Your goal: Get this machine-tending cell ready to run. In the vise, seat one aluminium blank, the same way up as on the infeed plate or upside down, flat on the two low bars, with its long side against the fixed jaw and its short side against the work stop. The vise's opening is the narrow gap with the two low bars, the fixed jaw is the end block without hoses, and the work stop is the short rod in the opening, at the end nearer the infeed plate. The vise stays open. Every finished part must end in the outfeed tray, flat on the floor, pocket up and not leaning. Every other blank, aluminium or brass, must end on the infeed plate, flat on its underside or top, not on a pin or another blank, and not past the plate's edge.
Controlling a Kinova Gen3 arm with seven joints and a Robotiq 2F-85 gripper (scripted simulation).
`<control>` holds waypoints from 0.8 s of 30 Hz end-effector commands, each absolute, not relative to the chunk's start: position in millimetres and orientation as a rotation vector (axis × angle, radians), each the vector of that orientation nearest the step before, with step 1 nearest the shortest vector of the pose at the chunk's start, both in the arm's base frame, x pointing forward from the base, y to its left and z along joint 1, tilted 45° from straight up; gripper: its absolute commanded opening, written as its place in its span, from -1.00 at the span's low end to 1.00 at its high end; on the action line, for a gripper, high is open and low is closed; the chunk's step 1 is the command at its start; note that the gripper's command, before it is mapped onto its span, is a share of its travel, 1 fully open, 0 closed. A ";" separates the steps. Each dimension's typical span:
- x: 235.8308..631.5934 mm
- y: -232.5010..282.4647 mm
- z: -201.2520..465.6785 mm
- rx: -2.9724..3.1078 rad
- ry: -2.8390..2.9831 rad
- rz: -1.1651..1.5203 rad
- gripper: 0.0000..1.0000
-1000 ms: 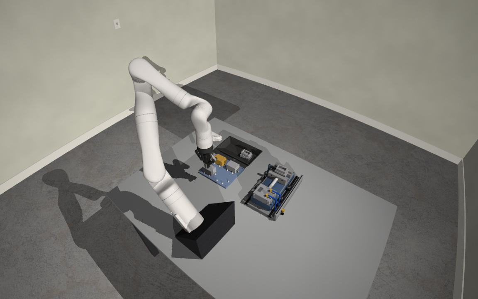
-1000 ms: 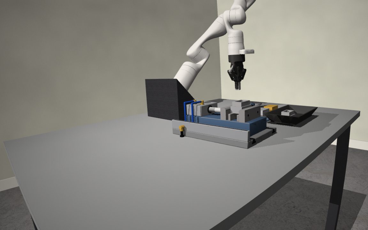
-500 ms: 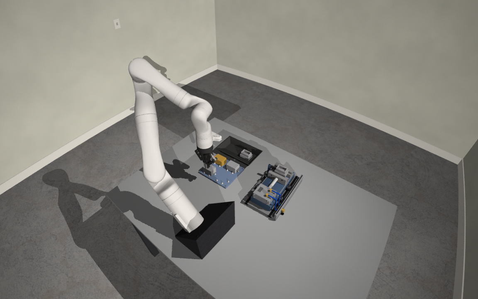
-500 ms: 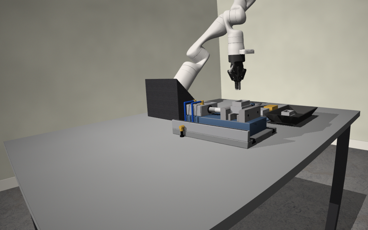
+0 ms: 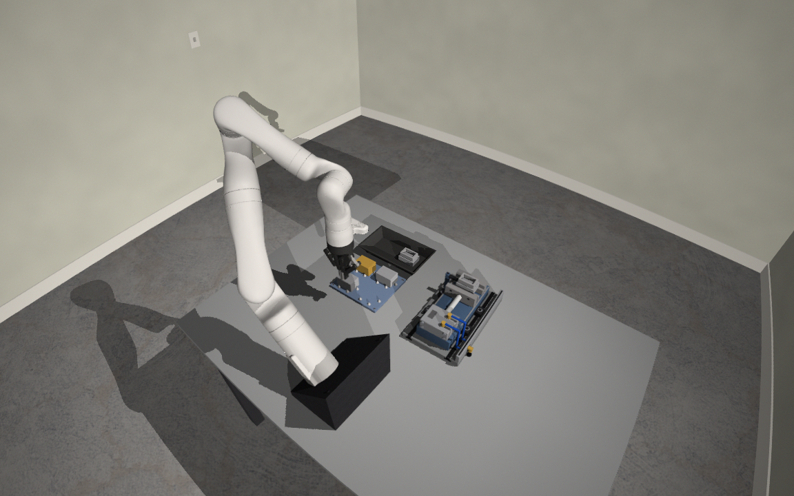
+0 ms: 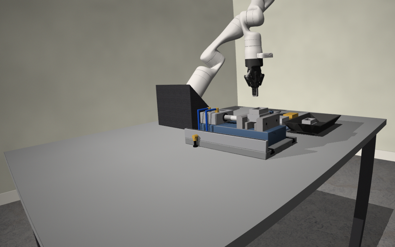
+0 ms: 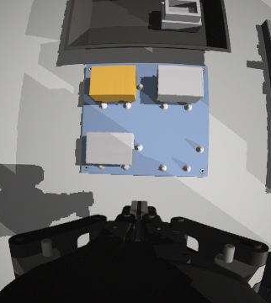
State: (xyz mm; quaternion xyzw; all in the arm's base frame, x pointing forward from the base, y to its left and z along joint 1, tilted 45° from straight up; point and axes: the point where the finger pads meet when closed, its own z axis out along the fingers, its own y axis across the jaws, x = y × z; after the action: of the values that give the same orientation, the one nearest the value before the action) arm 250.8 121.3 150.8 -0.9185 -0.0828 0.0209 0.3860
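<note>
Pincer (image 7: 139, 209) shut tight and empty, high above the infeed plate (image 7: 169, 130), nearest aluminium blank (image 7: 109, 148) below it

No text, label, brand, number or sign can be read in any of the 3 views. The small pale rectangular wall plate (image 5: 194, 38) on the left wall is blank at this size.
</note>
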 end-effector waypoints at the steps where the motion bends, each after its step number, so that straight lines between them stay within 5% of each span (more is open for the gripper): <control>1: 251.4 120.5 151.4 -2.339 -0.210 0.051 -1.00; 24: 255.1 94.4 178.0 -2.339 -0.210 0.051 -1.00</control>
State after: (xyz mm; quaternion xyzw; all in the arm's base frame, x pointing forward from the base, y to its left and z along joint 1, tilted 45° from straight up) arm 252.1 96.7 175.7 -0.9179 -0.0829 0.0257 0.3871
